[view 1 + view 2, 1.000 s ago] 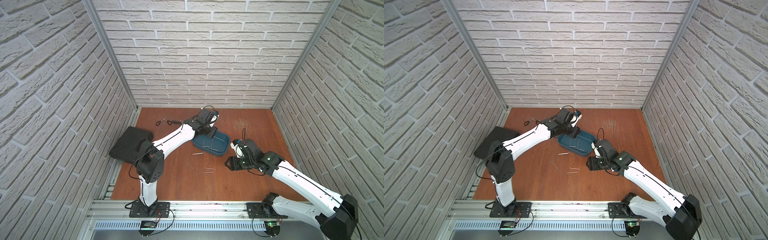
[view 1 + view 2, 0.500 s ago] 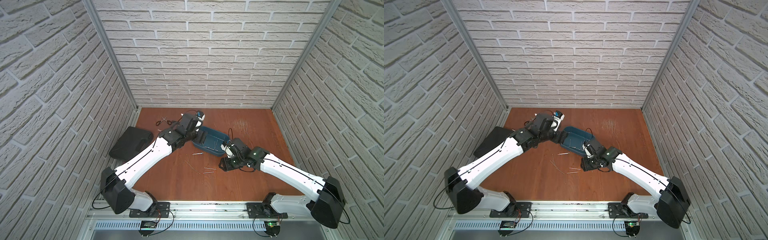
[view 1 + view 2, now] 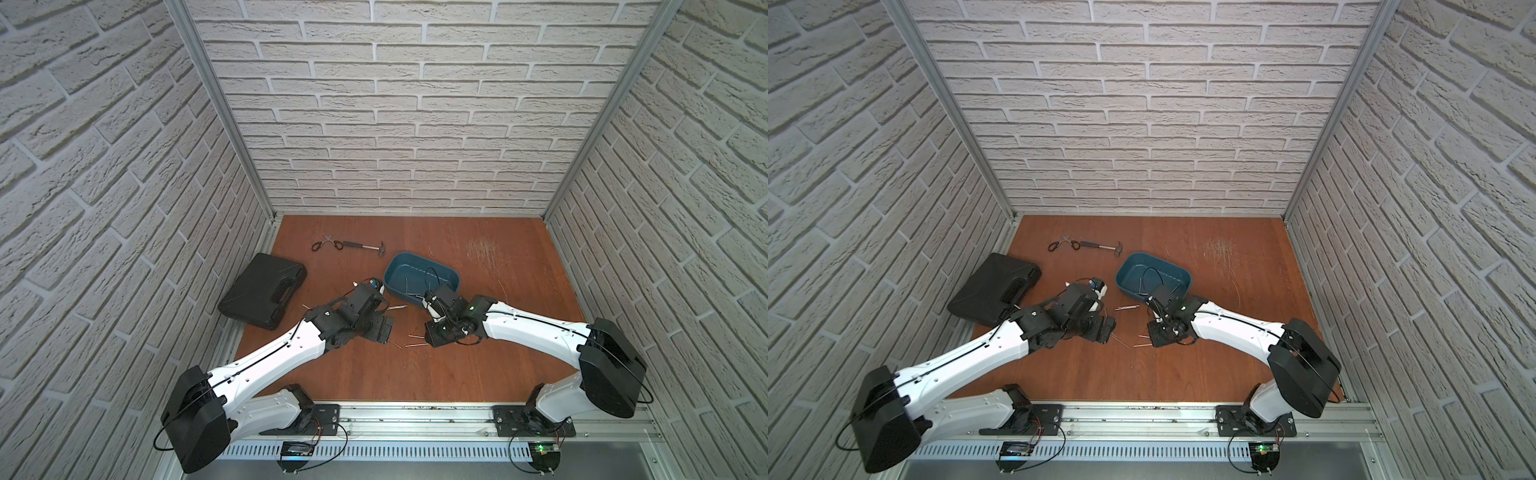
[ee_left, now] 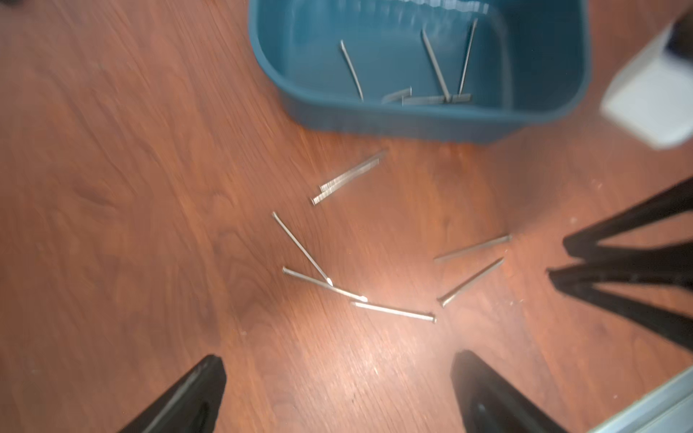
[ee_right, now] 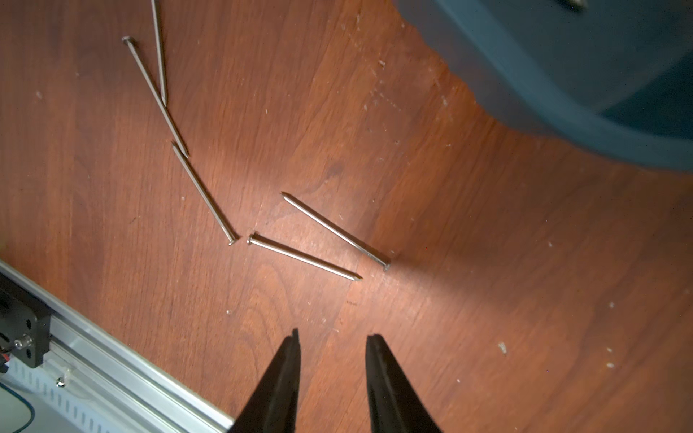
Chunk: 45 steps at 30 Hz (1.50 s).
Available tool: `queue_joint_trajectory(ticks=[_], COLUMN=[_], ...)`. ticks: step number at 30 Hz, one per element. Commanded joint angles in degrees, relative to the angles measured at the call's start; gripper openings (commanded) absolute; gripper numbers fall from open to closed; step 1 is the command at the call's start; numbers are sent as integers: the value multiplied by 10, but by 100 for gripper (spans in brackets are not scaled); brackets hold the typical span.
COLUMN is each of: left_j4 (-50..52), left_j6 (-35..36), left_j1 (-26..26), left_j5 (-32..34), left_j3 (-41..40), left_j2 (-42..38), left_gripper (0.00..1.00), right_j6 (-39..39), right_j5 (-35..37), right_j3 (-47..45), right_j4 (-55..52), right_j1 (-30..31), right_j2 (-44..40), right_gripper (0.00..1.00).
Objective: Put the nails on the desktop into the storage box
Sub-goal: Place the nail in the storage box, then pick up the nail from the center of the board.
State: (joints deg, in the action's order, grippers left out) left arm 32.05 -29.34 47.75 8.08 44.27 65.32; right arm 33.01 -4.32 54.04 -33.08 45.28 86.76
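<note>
Several silver nails (image 4: 393,312) lie loose on the reddish-brown desktop (image 4: 112,187), in front of the teal storage box (image 4: 412,123). More nails (image 4: 435,63) rest inside the box. My left gripper (image 4: 339,365) hovers just short of the loose nails, open wide and empty. My right gripper (image 5: 333,335) faces it from the other side with its jaws a narrow gap apart and nothing between them; two nails (image 5: 303,258) lie just ahead of its tips. In both top views the left gripper (image 3: 384,328) and right gripper (image 3: 434,334) flank the nails (image 3: 415,344) near the box (image 3: 399,291).
A black tool case (image 3: 264,291) lies at the left edge of the board. Scissors (image 3: 326,244) and a hammer (image 3: 365,246) lie at the back, left of the box. An aluminium rail (image 3: 415,411) runs along the front edge. Brick walls close in three sides.
My left arm swung from over the box back toward the front and its jaws opened wide. My right gripper moved left toward the loose nails and its jaws narrowed.
</note>
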Motion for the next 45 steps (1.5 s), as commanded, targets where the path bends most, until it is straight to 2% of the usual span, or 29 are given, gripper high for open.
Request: queue_joint_trajectory(ticks=[1,9,20,45], left_j4=[-39,-77,-79,-89], left_j6=[-39,-67,-64,-60], left_j1=[28,53,54,53], left_j5=[19,22,26,16], left_j3=[-23,-44,-48,-49], left_j2=[18,51,36,46], left_gripper=[98,98,98,98], right_j6=[17,21,30,26], right_j5=[17,33,60,59], right_j3=[-8,-20,-24,-23], right_j4=[33,42,48,67], right_j1=[4,4,0,-17], right_j2=[12,35,52,89], right_gripper=[29,22,22,18])
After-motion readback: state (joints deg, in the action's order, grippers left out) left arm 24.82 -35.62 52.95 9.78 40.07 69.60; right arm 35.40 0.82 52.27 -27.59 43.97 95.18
